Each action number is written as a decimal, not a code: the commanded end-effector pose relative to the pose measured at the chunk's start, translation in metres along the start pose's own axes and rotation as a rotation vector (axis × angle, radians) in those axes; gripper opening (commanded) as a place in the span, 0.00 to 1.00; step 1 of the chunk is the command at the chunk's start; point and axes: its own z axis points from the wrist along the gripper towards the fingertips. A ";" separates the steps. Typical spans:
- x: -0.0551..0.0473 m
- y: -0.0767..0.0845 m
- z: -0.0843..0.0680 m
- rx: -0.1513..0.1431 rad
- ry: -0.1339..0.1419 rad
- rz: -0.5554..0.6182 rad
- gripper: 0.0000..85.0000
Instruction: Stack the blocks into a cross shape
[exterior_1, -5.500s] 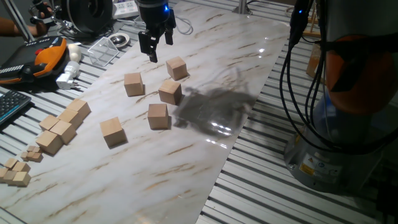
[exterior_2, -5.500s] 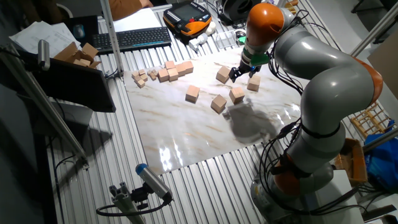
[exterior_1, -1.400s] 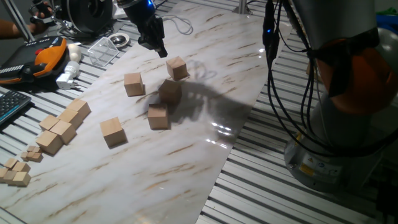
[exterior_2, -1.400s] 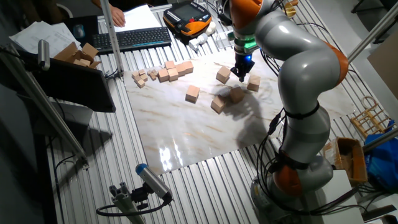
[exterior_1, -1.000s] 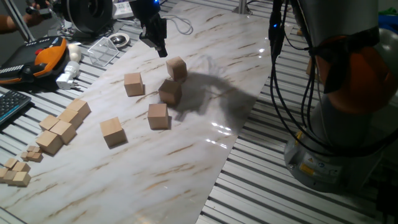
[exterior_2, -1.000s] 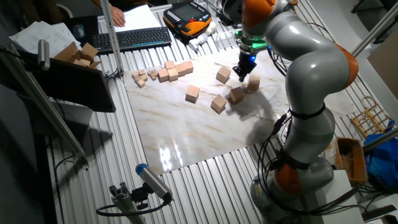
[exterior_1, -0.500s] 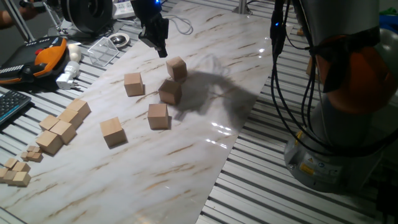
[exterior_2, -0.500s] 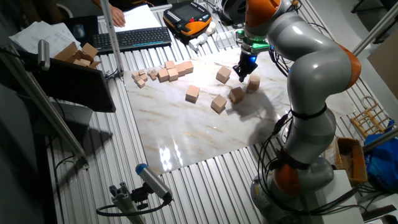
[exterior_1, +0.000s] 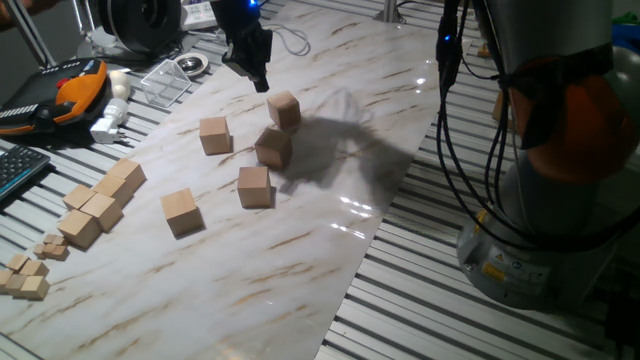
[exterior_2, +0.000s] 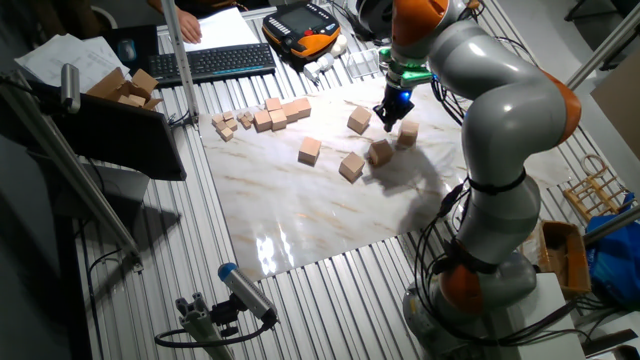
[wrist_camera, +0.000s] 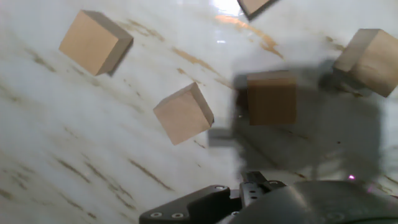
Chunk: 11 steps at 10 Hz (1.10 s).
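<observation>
Hovering above the far part of the marble desk (exterior_1: 330, 250), the end effector (exterior_1: 255, 72) hangs clear of every cube and carries nothing; whether its fingers stand apart or together I cannot tell, since both fixed views show only a dark mass and the hand view shows just the black fingers and the housing at the bottom edge; the blocks (exterior_1: 255, 186) lie scattered and single on the desk, none touching another, so by my judgement the cross has not been begun and all five remain to be gathered and placed; the far block (exterior_1: 284, 109) sits just to the right of and nearer than the end effector, closest to it, with the shadowed block (exterior_1: 273, 147) next in line toward the camera; the left block (exterior_1: 214, 134) lies near, off to the left, while the front block (exterior_1: 181, 211) stands well apart at the near side; on the marble along its left edge rests a row of joined cubes (exterior_1: 103, 202) with small cubelets (exterior_1: 24, 280) beside it, no part of the task.
</observation>
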 end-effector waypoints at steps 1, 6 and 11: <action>0.000 0.000 0.000 0.002 0.005 -0.009 0.00; -0.013 0.044 0.019 -0.081 0.031 0.070 0.00; -0.011 0.101 0.059 -0.101 0.005 0.172 0.00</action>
